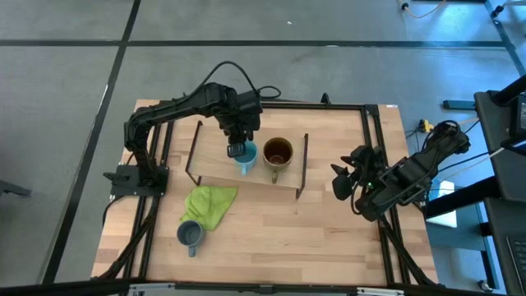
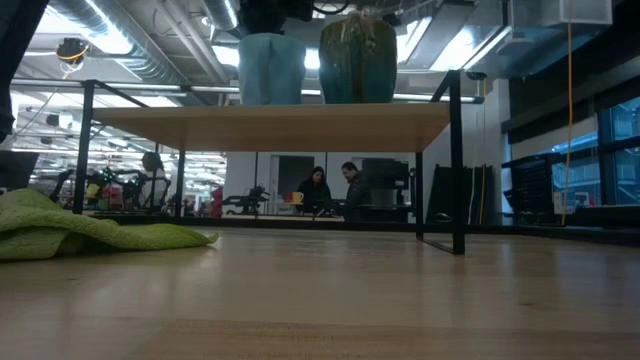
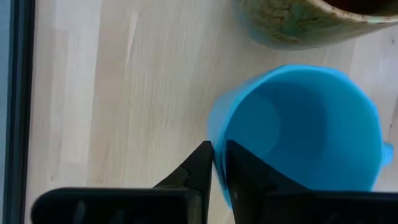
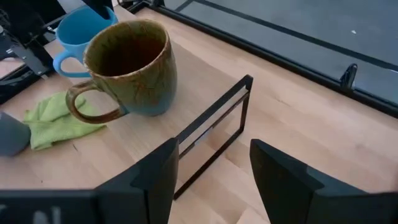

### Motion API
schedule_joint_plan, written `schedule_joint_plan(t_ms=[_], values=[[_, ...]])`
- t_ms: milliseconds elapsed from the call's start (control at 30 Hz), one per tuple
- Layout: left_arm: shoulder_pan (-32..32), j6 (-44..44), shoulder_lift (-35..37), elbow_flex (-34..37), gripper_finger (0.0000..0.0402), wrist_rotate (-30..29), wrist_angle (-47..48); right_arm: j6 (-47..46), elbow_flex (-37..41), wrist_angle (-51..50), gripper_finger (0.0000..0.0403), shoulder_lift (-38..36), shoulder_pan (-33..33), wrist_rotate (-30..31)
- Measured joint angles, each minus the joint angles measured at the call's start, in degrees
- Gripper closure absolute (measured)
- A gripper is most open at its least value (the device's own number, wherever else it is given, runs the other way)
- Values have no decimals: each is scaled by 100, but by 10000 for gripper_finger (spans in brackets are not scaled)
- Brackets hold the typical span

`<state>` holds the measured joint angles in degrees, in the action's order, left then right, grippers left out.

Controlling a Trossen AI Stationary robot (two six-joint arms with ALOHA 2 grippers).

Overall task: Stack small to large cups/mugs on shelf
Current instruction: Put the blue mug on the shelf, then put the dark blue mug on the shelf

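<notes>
Left hand (image 1: 239, 149) pinches the light-blue mug's (image 1: 246, 156) rim on the shelf (image 1: 215, 165), beside the olive mug (image 1: 278, 153); right hand (image 1: 341, 178) waits spread at the desk's (image 1: 288, 234) edge.

Three mugs are showing: a bright light-blue mug (image 1: 246, 156) and an olive-brown mug (image 1: 278, 154) are sitting on the one shelf (image 1: 215, 156), and a grey-blue mug (image 1: 190, 235) is standing on the tabletop (image 1: 329, 238). One lime-green cloth (image 1: 209, 204) is lying there. Two arms are showing, each carrying one gripper: left gripper (image 1: 237, 150), right gripper (image 1: 343, 178). Two people (image 2: 332, 188) are sitting far behind.
</notes>
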<state>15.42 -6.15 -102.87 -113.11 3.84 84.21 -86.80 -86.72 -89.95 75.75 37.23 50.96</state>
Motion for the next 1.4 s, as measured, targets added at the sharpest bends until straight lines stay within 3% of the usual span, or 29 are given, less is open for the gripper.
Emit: schedule_joint_plan(t_ms=[833, 1400], values=[[-133, -11, 7, -4, 360, -288, 69, 76, 2, -7, 202, -181, -1, 0], [-222, 230, 66, -643, 360, -355, 557, 74, 2, -7, 202, -183, 0, -18]])
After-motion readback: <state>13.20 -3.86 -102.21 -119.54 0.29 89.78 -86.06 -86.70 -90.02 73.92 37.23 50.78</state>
